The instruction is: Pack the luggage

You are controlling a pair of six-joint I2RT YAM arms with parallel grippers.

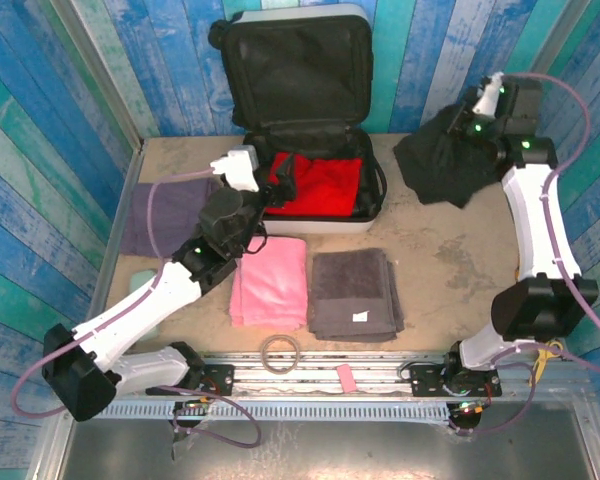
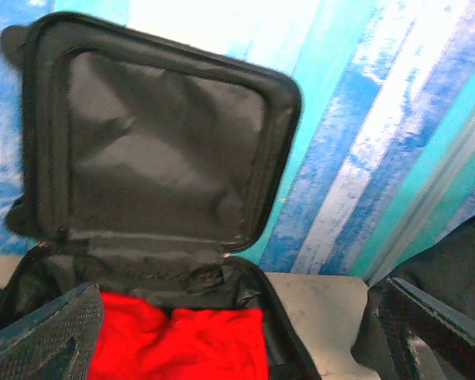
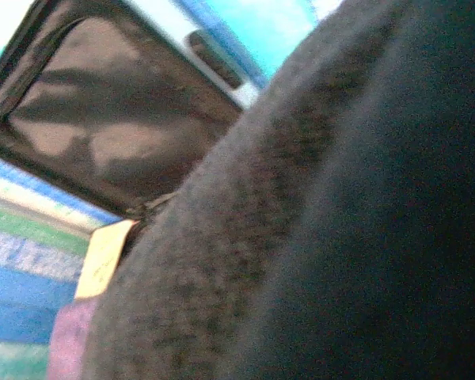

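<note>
One packed: red cloth (image 1: 325,183) lay in luggage (image 1: 298,75).
Left pincer (image 1: 283,185): wide, empty.
Right pincer (image 1: 462,125): gripped black cloth (image 1: 435,165), 2 o'clock.
Unpacked: pink towel (image 1: 270,280), grey towel (image 1: 355,292).

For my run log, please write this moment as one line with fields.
luggage: open, red cloth inside | left pincer: open, over red cloth | right pincer: shut on black cloth, right of luggage
</note>
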